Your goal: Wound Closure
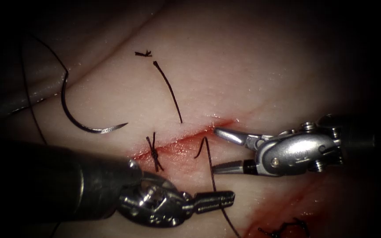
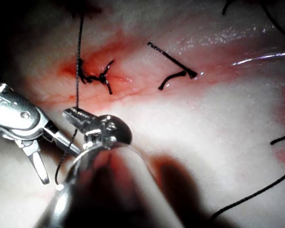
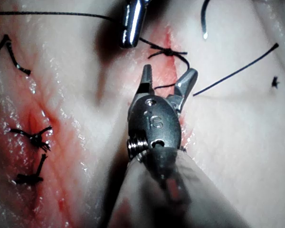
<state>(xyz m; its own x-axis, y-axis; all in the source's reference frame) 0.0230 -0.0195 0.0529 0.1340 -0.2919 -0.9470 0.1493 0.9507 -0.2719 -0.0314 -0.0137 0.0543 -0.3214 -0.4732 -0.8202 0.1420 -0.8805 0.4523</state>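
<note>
The needle (image 1: 82,115) is seen lying free on the tissue (image 1: 252,66), left of the cut (image 1: 186,141), held by neither tool. The left tool (image 1: 212,200) is closed on the thread (image 1: 210,165) just below the cut. The right tool (image 1: 225,150) is spread wide, empty, beside that strand. Knot tying is judged to be in hand; a grasp of the thread by the right tool seems called for.

Dark surround beyond lit field; light strongest centre, fading toward edges
</note>
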